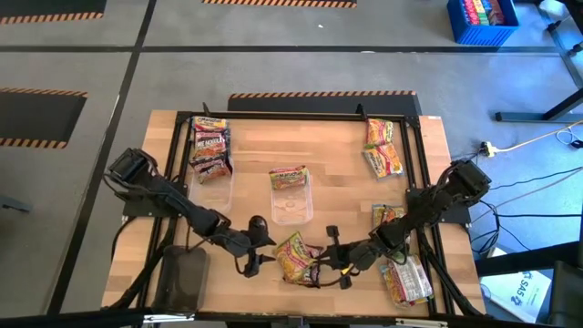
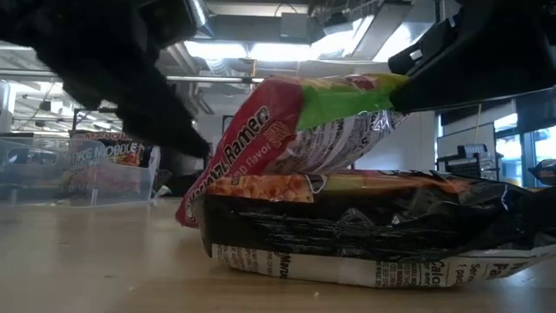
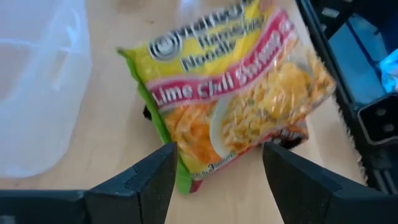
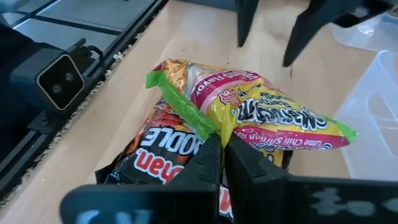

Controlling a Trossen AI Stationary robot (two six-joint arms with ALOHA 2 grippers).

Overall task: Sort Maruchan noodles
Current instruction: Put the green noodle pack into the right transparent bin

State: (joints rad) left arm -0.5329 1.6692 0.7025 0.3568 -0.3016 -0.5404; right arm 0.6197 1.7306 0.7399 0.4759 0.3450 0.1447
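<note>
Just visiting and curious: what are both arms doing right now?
Right gripper shut on lime packet edge, lifting it off a dark packet. Left gripper open, just short of it. Nothing in the way.

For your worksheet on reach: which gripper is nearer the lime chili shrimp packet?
Right. The right gripper is shut on the lime chili shrimp packet; the left gripper is open, just short of it.

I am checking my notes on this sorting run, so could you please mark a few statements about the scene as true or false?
1. The right gripper is shut on the lime chili packet. True.
2. The left gripper has its jaws closed. False: they stand open, short of the packet.
3. The lime chili packet lies on a dark packet. True.
4. The middle clear tray holds no packet. False: one packet lies in it.
</note>
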